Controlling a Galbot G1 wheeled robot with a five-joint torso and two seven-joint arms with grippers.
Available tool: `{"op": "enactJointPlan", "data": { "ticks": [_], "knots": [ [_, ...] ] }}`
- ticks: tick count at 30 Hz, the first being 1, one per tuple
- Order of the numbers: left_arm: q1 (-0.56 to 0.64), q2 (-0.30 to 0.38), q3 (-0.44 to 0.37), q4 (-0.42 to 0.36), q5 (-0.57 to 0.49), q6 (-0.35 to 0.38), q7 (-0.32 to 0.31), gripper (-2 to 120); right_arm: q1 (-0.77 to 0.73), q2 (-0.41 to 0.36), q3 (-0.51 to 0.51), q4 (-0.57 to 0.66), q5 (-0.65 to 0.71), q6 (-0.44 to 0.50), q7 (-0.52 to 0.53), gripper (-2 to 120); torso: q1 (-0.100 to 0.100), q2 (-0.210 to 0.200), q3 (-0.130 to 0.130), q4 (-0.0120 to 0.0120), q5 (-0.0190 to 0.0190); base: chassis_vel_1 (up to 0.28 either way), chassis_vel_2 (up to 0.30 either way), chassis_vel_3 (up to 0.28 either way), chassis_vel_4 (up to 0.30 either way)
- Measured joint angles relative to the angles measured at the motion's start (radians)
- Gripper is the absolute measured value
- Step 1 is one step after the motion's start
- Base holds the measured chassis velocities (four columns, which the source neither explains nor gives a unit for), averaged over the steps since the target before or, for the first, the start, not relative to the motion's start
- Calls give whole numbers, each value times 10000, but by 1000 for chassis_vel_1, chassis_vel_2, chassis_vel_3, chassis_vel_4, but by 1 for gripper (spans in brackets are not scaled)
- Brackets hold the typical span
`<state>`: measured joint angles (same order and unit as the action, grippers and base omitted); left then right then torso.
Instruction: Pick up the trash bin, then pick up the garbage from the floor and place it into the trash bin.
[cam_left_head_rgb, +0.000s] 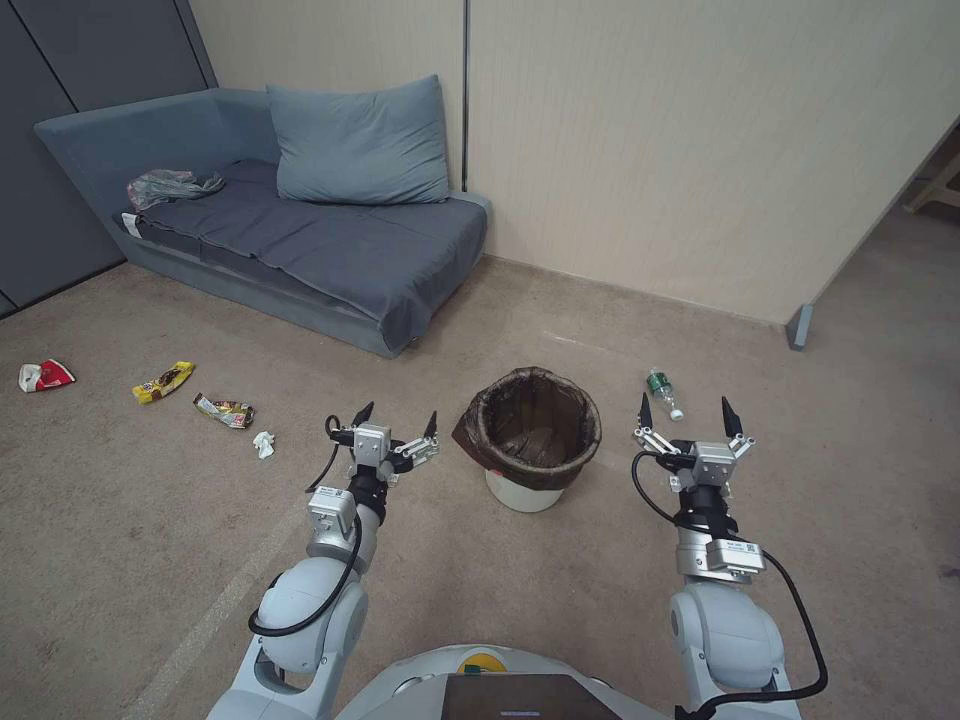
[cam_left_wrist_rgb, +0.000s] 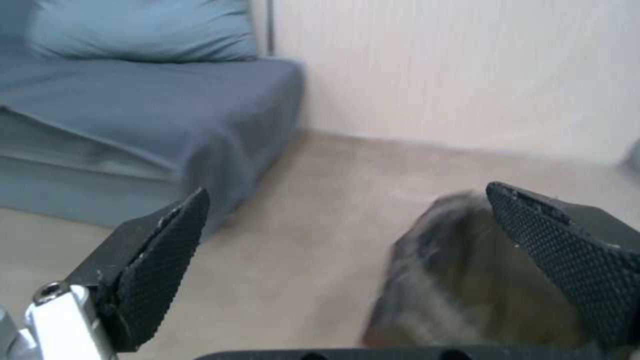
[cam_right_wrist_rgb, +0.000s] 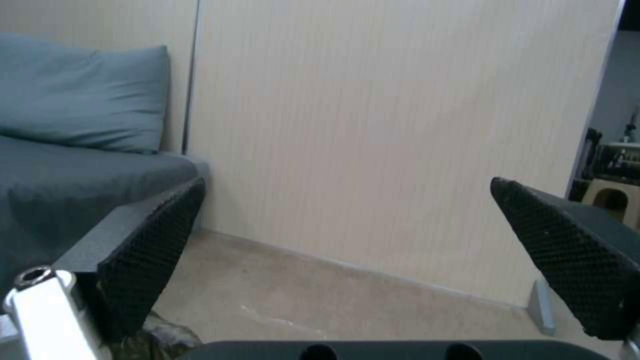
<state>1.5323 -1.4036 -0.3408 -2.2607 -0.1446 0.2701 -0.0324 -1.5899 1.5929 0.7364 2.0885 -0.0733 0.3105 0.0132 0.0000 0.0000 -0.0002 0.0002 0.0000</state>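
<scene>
Trash bin (cam_left_head_rgb: 530, 440) stands upright on the floor (cam_left_head_rgb: 150, 520), between the two grippers, nearer the left one. Dark bag folded over its rim, white base showing below. Left gripper (cam_left_head_rgb: 398, 418) just beside the bin's left side, not touching, fingers spread wide, nothing held; in left wrist view the bin (cam_left_wrist_rgb: 453, 280) sits by one fingertip (cam_left_wrist_rgb: 567, 250). Right gripper (cam_left_head_rgb: 688, 409) is off the bin's right side w/ a wider gap, also wide open & empty. Green bottle (cam_left_head_rgb: 663, 391) lies on the carpet right by its left fingertip.

Rest of garbage is off to the left, well apart from the bin: white tissue (cam_left_head_rgb: 264, 444), wrapper (cam_left_head_rgb: 224, 410), yellow wrapper (cam_left_head_rgb: 163, 381), red-and-white wrapper (cam_left_head_rgb: 44, 375).

Room: sofa (cam_left_head_rgb: 300, 240) against the wall (cam_left_head_rgb: 700, 150) behind-left; bare carpet all round the bin, open floor to the right.

Both arms reach fwd, low, roughly parallel, wrists about level, fingers pointing away from the robot.
</scene>
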Motion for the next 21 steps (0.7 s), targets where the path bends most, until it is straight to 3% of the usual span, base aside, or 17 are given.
{"op": "enactJointPlan", "data": {
  "ticks": [2, 3, 5, 7, 9, 17, 21],
  "knots": [
    [-501, 363, 183, -43, -1724, 301, -16, 100, -34, -11, 6, -16, -85, 1, -3, 100, 0, 0, 1, 0, 0, 0, 0, 0, 0],
    [-501, 363, 183, -43, -1724, 301, -16, 100, -34, -11, 6, -16, -85, 1, -3, 100, 0, 0, 1, 0, 0, 0, 0, 0, 0],
    [-1223, 805, 351, 169, -3345, 623, 12, 100, -68, -15, 4, -19, -173, 2, -15, 100, 0, 0, 1, -5, 1, 0, 0, 0, 0],
    [-1312, 856, 376, 222, -3510, 645, 12, 100, -72, -17, 2, -19, -188, 2, -16, 100, 0, 0, 1, -5, 0, 0, 0, 0, 0],
    [-1986, 1159, 485, 725, -4383, 772, -67, 100, -46, -40, -25, -40, -273, -15, -30, 100, 0, 0, 1, -7, -1, 0, 0, 0, 0],
    [-2646, 1365, 604, 1351, -5036, 925, -191, 100, 52, -59, -121, -124, -409, -98, -100, 100, 0, 0, 2, 6, 0, 0, 0, 0, 0],
    [-2912, 1380, 725, 1539, -5314, 1028, -293, 99, 34, -33, -121, -140, -454, -94, -113, 100, 0, -1, 2, -1, -1, 0, 0, 0, 0]
  ]
}}
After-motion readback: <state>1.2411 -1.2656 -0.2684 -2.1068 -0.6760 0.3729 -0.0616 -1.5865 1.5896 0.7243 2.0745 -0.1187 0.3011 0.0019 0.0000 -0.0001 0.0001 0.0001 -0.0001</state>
